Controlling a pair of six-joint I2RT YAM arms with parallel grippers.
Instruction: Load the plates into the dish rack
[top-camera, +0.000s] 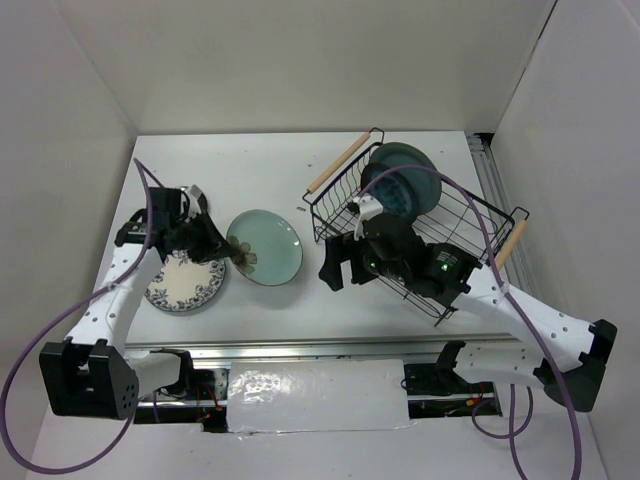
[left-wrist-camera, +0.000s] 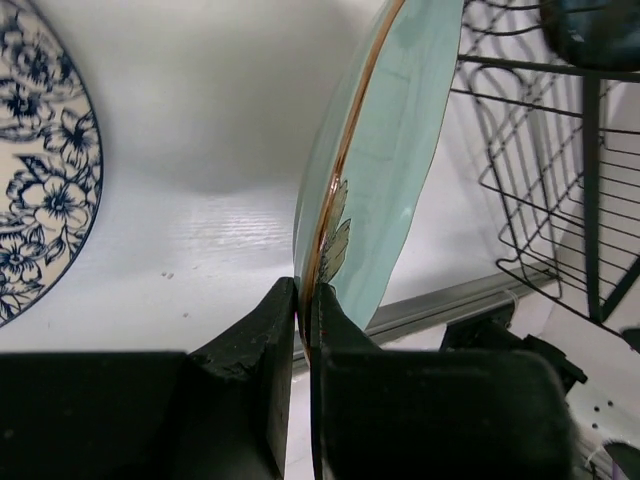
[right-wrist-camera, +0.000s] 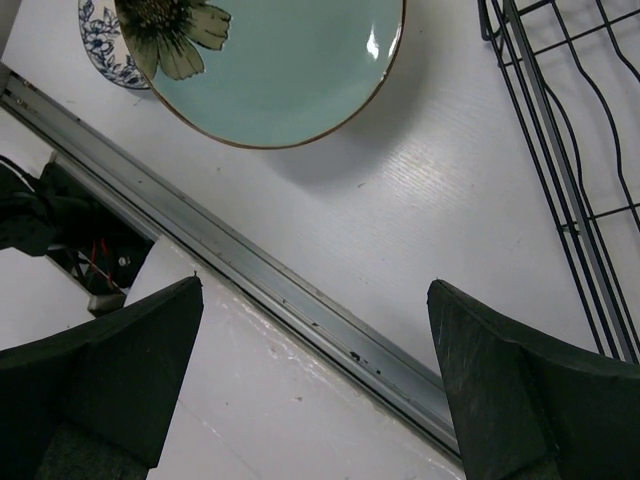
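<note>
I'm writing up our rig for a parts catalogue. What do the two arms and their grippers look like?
Both the left arm and right arm have white link shells with black joints and black wrist housings. A purple cable loops along each. The right wrist shows small green lights. The left gripper and right gripper each end in two blunt matte black jaws.

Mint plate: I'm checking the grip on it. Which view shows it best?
Left wrist: the left hand pinches the mint plate at its rim, seen edge-on. The top view shows the plate small; the right wrist shows its face, no grip.
</note>
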